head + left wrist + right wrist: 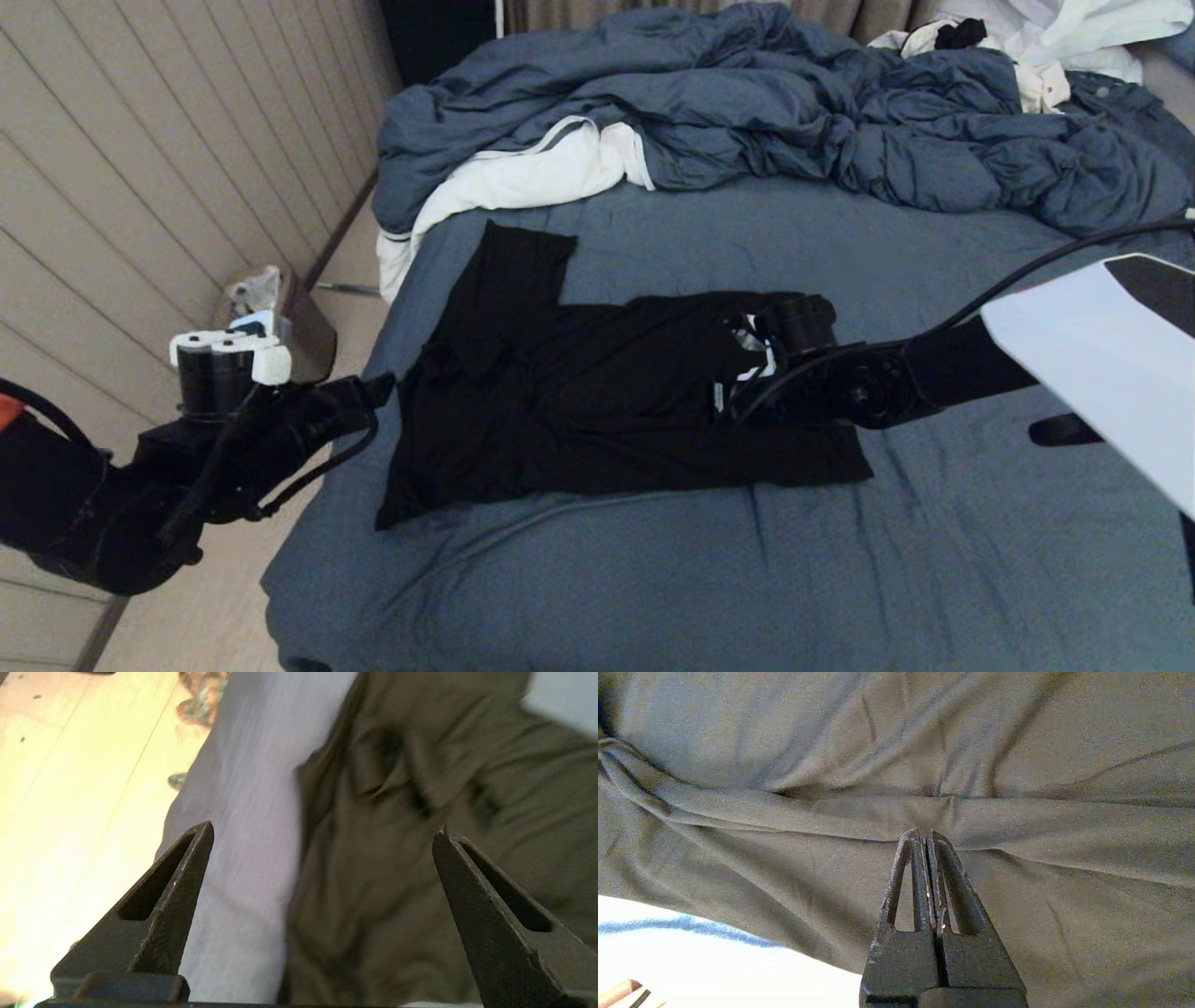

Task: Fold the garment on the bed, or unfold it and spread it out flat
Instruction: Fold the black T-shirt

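The black garment [579,392] lies on the slate-blue bed [840,560], partly folded, with one sleeve stretched toward the duvet. My right gripper [742,392] rests on the shirt's right part beside a bit of white print. In the right wrist view it [923,833] is shut, its tips pinching a raised fold of the garment [784,742]. My left gripper [378,387] hovers at the shirt's left edge. The left wrist view shows it [324,833] wide open and holding nothing, above the garment [420,835] and the bare bed [247,812].
A puffy blue-grey duvet [747,103] is heaped across the far side of the bed. A white cloth with a grey stripe [523,177] lies under its left end. More white cloths [1055,37] lie far right. A bin [280,317] stands on the floor by the panelled wall.
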Tool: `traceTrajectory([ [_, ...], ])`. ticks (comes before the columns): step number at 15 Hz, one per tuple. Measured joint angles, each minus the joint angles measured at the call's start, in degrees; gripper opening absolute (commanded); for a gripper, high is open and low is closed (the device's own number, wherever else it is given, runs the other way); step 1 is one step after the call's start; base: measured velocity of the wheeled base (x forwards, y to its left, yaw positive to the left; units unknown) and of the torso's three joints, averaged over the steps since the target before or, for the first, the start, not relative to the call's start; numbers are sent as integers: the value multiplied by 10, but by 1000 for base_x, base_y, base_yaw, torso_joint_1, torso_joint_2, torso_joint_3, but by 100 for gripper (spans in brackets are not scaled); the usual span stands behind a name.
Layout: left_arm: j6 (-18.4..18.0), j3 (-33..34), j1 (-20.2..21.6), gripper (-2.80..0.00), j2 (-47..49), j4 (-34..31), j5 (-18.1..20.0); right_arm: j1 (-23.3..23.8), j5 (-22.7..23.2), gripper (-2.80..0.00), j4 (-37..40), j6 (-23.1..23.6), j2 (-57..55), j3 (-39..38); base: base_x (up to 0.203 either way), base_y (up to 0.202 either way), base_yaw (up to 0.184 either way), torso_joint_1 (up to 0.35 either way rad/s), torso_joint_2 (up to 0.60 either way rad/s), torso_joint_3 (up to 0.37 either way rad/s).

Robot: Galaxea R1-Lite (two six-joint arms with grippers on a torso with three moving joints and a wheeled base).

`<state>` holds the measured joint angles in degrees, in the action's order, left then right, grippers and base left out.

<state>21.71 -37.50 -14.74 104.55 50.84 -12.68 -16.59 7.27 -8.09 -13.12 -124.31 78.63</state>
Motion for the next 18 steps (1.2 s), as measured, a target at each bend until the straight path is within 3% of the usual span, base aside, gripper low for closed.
traceTrajectory([
  [3, 0, -92, -3, 0, -36, -126, 24, -1, 0, -280, 0, 0, 2, -1, 0, 0, 0, 0, 0, 0],
  [4, 0, -123, -7, -280, -42, -171, 29, -1, 0, -280, 0, 0, 3, -1, 0, 0, 0, 0, 0, 0],
  [9, -1, -271, -63, -280, 10, -302, 36, -1, 1, -280, 0, 0, 7, -2, 0, 0, 0, 0, 0, 0],
  [13, -15, -325, -100, -280, 89, -309, 35, -2, 1, -280, 0, 0, 8, -5, 0, 0, 0, 0, 0, 0],
  [18, -37, -334, -138, -280, 185, -307, 36, -1, 1, -280, 0, 0, 4, -4, 0, 0, 0, 0, 0, 0],
])
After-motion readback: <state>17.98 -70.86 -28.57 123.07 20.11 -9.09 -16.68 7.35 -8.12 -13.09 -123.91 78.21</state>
